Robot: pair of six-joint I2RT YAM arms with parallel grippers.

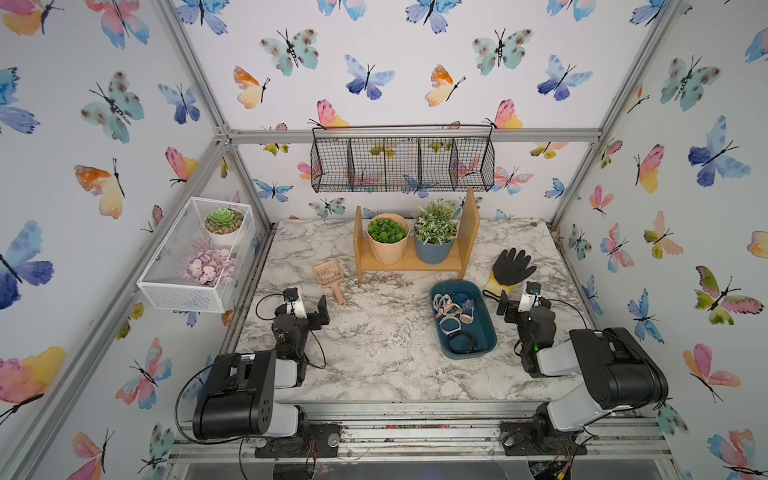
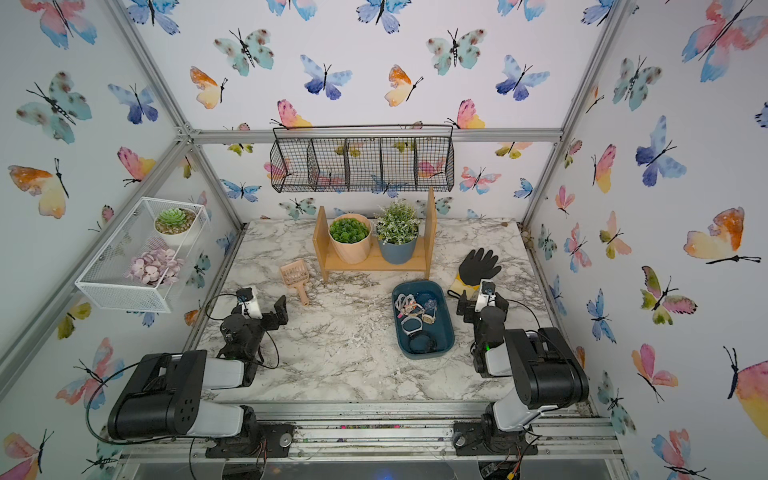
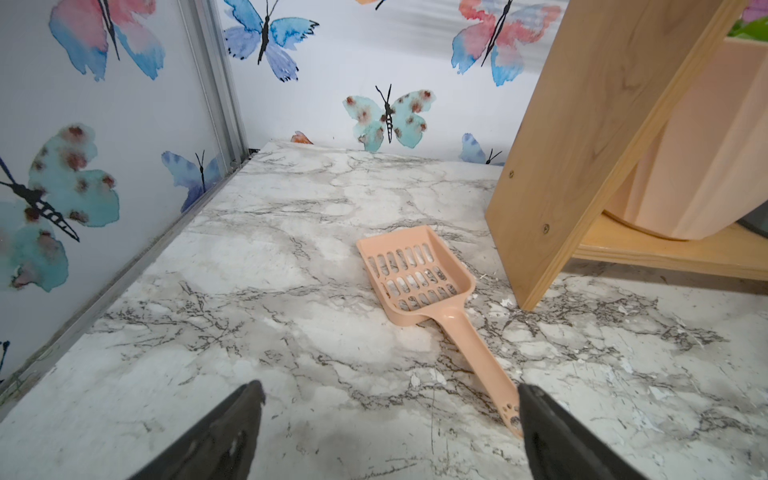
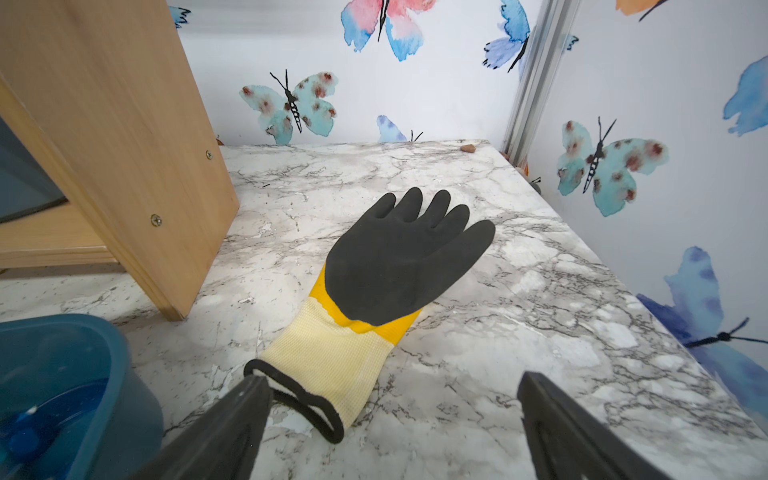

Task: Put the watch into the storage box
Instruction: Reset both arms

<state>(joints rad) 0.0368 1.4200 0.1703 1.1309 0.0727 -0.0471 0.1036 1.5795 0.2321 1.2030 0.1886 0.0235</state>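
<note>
**Watches lie in blue box, both arms empty-handed**

A dark teal-blue storage box [image 1: 482,332] sits right of centre on the marble table [image 1: 374,365] in both top views. A tangle of watches [image 1: 451,313] lies inside it: pale-strapped ones toward the far end and a black watch [image 1: 462,343] at the near end.

The left gripper [image 3: 390,388], at the lower left of the tabletop, has its jaws spread wide and holds nothing. Its wrist view shows a peach slotted scoop [image 3: 419,282] lying flat on the marble, the handle's end running down beside one finger [image 3: 561,436].

The right gripper [image 4: 392,380], just right of the box, is likewise wide apart and empty. It is poised by the cuff of a black-and-yellow work glove [image 4: 399,266] — whether a finger touches the cuff cannot be told.

At centre back, a wooden shelf [image 1: 411,259] carries two potted plants [image 1: 434,232]. A black wire basket [image 1: 402,164] hangs on the rear wall, and a white mesh basket [image 1: 195,253] at left holds a succulent and pink flowers.
</note>
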